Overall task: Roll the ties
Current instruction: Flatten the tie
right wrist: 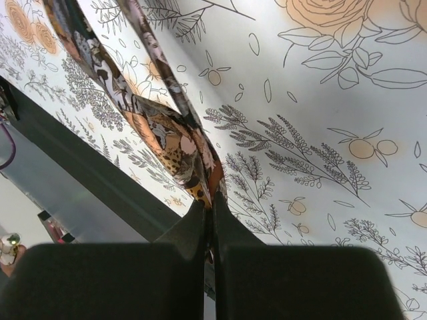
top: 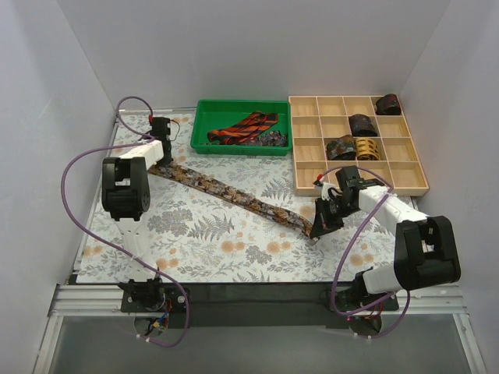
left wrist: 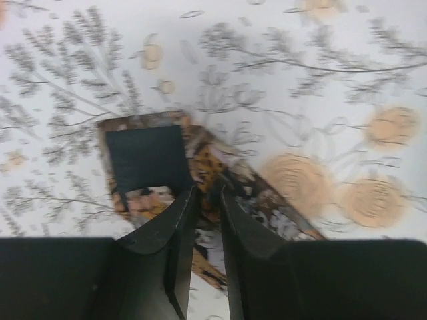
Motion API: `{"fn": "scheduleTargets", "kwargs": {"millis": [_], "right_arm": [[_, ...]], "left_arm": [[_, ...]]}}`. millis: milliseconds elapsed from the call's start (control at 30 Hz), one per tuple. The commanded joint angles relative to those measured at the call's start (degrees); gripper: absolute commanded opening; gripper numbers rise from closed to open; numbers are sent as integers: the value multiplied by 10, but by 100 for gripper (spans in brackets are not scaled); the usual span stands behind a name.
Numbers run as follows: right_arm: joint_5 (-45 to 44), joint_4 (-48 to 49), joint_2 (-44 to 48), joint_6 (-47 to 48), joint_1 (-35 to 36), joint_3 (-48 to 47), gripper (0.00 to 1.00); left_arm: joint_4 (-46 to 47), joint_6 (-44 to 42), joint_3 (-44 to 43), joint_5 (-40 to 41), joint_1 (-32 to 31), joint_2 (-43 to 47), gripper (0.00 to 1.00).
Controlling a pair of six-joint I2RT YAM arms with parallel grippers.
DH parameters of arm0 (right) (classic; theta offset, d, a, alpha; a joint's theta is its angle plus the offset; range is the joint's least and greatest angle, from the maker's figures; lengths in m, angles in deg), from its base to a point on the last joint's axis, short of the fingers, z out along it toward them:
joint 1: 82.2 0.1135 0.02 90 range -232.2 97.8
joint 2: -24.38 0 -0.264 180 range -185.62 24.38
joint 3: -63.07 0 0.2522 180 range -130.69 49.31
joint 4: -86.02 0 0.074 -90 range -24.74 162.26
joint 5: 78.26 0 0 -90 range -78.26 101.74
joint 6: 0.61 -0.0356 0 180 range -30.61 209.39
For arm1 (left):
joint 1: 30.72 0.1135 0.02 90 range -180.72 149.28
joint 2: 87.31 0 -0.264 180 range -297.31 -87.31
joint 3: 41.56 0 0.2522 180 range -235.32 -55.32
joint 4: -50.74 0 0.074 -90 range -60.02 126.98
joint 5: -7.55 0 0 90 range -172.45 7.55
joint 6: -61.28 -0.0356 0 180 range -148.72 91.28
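A long dark tie with brown-gold mottled print (top: pixel 234 195) lies diagonally across the floral covering. My left gripper (top: pixel 161 154) is at its far left end. In the left wrist view the fingers (left wrist: pixel 208 193) stand almost together with the tie (left wrist: pixel 220 177) between them, next to its dark label (left wrist: pixel 145 159). My right gripper (top: pixel 323 224) is shut on the tie's right end. In the right wrist view the gripper (right wrist: pixel 212 203) pinches the tie (right wrist: pixel 167 137) and holds it a little above the covering.
A green bin (top: pixel 204 132) at the back holds a red-black striped tie (top: pixel 245 126) and a dark one (top: pixel 274 139). A wooden compartment tray (top: pixel 409 175) at back right holds several rolled ties (top: pixel 362 125). Purple cables (top: pixel 78 164) loop beside both arms.
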Motion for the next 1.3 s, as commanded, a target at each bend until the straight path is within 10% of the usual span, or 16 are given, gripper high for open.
{"fn": "scheduleTargets", "kwargs": {"millis": [0, 333, 633, 1267], "right_arm": [[0, -29, 12, 1, 0, 5, 1], [-24, -63, -4, 4, 0, 0, 12], [-202, -75, 23, -40, -1, -63, 59], [-137, 143, 217, -300, 18, 153, 64]], "left_arm": [[-39, -54, 24, 99, 38, 1, 21], [31, -186, 8, 136, 52, -20, 25], [24, -147, -7, 58, 51, -12, 29], [-4, -94, 20, 51, 52, 15, 32]]}}
